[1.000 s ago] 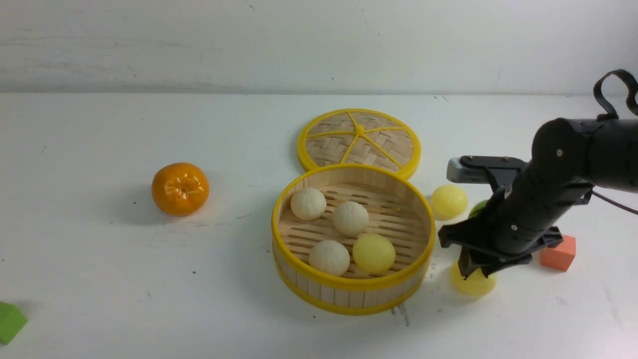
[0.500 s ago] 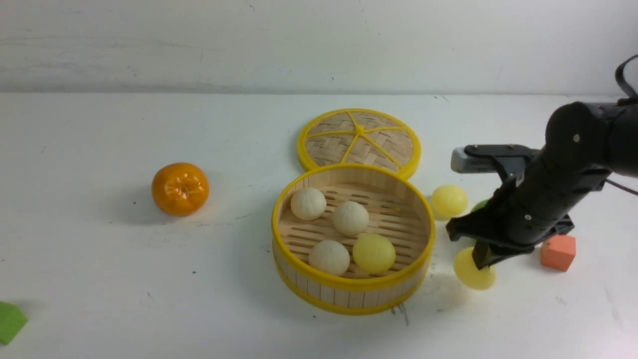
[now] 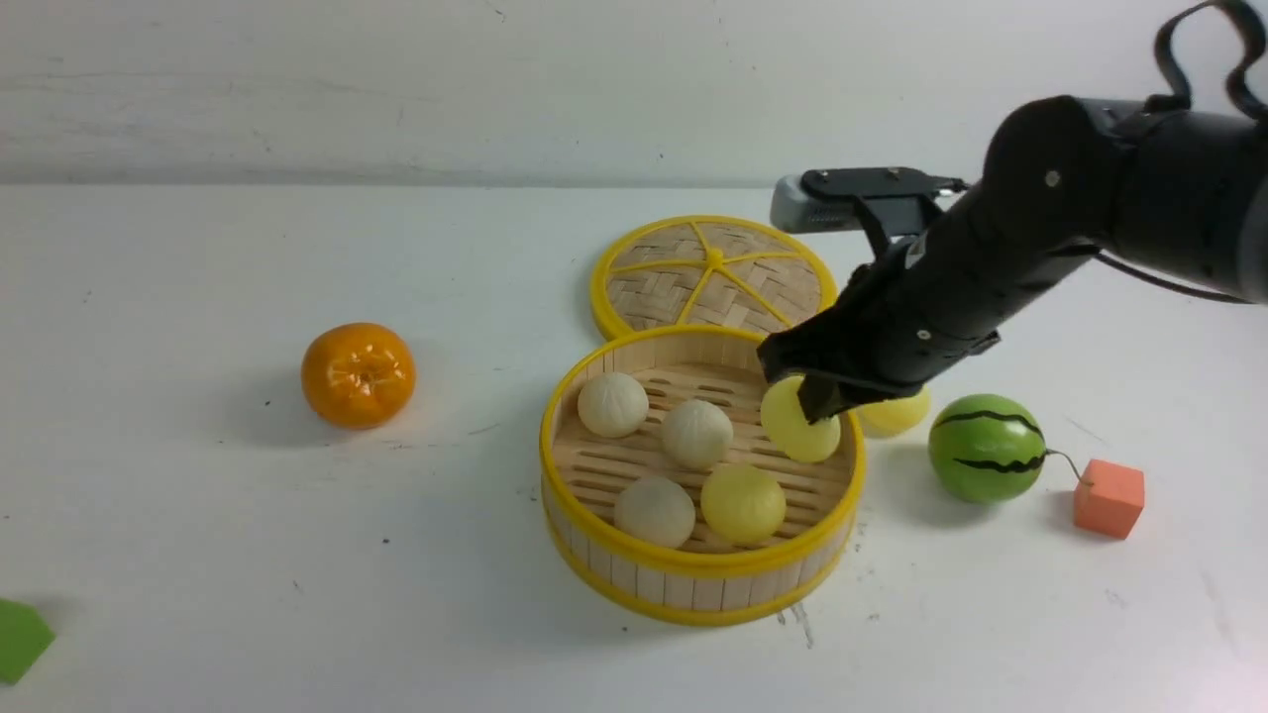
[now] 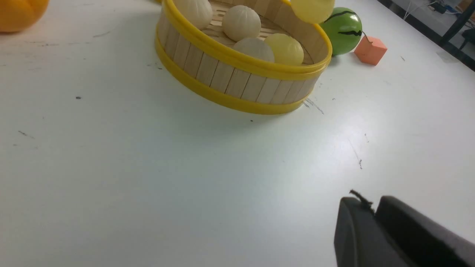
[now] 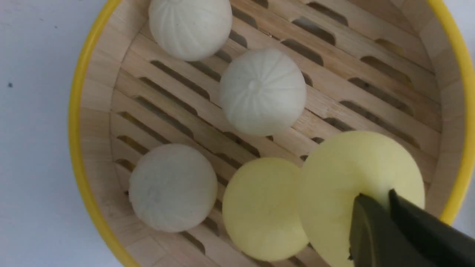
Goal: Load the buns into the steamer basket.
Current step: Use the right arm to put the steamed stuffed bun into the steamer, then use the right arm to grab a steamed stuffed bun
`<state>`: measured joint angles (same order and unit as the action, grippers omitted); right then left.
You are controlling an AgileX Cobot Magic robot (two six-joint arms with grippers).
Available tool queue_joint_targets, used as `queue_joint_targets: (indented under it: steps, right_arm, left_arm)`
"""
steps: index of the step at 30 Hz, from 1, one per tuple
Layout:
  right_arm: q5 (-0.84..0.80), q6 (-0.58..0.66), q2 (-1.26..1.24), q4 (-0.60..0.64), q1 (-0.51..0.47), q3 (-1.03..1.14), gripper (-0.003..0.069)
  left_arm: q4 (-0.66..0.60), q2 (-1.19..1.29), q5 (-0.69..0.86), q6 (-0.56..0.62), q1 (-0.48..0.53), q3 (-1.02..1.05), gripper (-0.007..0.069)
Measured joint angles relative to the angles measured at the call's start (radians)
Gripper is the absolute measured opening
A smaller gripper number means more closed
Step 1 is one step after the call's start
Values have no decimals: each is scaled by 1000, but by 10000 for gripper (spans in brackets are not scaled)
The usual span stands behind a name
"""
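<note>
The steamer basket stands mid-table with three off-white buns and one pale yellow bun lying on its slat floor. My right gripper is shut on another pale yellow bun, which hangs just above the basket's right inner side. From the right wrist, that held bun sits pinched at my right gripper, above the basket's slats. A third yellow bun rests on the table right of the basket, partly hidden by the arm. My left gripper is shut and empty, held well above the table, out of the front view.
The woven lid lies flat behind the basket. An orange sits to the left and a green block at the front left edge. A watermelon ball and an orange-red cube stand right of the basket.
My right gripper closed on the yellow bun on the table right of the basket, lifted it and carried it left over the basket. The watermelon ball is now uncovered.
</note>
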<state>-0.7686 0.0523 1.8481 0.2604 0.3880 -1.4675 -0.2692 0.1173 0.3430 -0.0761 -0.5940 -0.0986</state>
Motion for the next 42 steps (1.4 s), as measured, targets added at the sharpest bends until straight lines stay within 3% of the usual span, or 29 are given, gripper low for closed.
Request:
queue_joint_targets:
  steps: [5, 9, 12, 17, 21, 25, 32, 42]
  right_arm:
    - [2, -3, 91, -33, 0, -30, 34]
    - [-1, -15, 118, -53, 0, -31, 96]
    - [-8, -18, 117, -61, 0, -43, 183]
    - [-85, -19, 61, -88, -6, -125, 428]
    - [-84, -42, 7, -125, -43, -173, 486]
    - [-83, -97, 13, -176, -118, -183, 466]
    - [-65, -116, 182, -160, -219, -213, 303]
    - [-71, -81, 264, -54, -220, -313, 269]
  left_arm:
    - [0, 0, 0, 0, 0, 0, 77]
    - [0, 0, 0, 0, 0, 0, 82]
    - [0, 0, 0, 0, 0, 0, 85]
    - [0, 0, 0, 0, 0, 0, 92]
    - [0, 0, 0, 0, 0, 0, 92]
    - [0, 0, 0, 0, 0, 0, 99]
    - [0, 0, 0, 0, 0, 0, 105]
    - [0, 0, 0, 0, 0, 0, 113]
